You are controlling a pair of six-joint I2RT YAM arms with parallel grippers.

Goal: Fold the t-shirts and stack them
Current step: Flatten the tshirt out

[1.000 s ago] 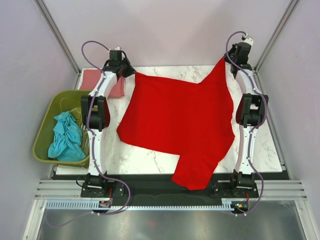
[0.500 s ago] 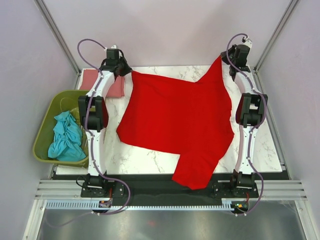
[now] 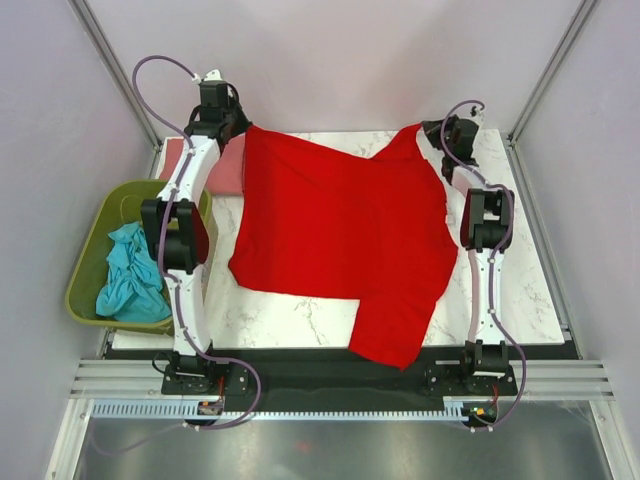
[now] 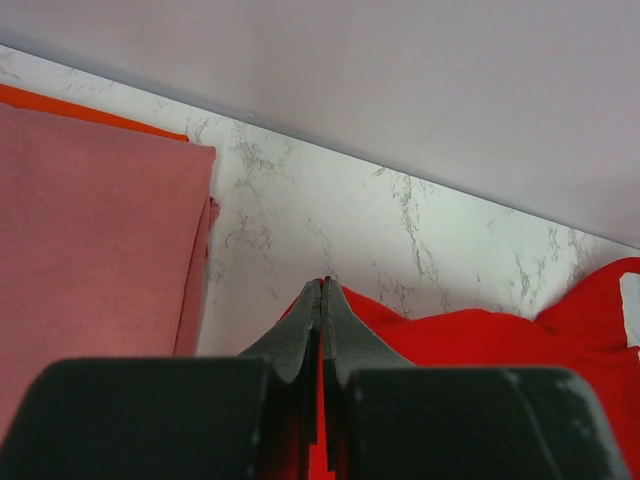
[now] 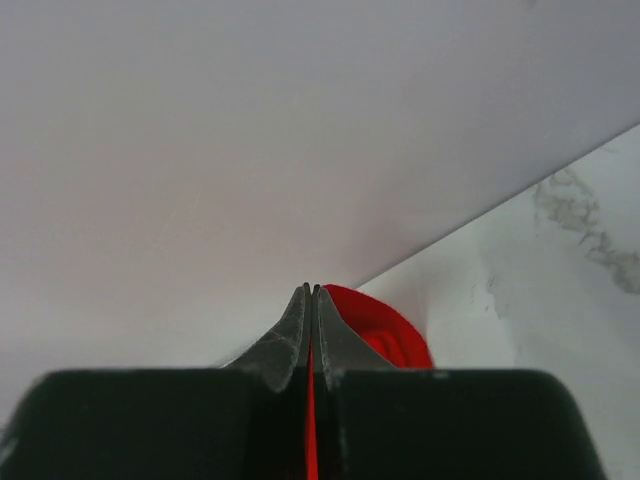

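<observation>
Marble table point(image 3: 530, 290), lilac walls point(image 3: 350, 60); L end effector point(image 4: 322, 290), R end effector point(image 5: 311, 292) pinch red tee point(image 3: 340, 230).

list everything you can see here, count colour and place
table: 1, white marble, centre
basket: 1, olive green, on the table's left side
red t-shirt: 1, bright red, spread over the table, one end past its near edge
pink t-shirt: 1, dusty pink, folded, table's far left corner
teal t-shirt: 1, teal, crumpled in the basket
left gripper: 1, black, shut on red t-shirt's far left corner
right gripper: 1, black, shut on its far right corner
</observation>
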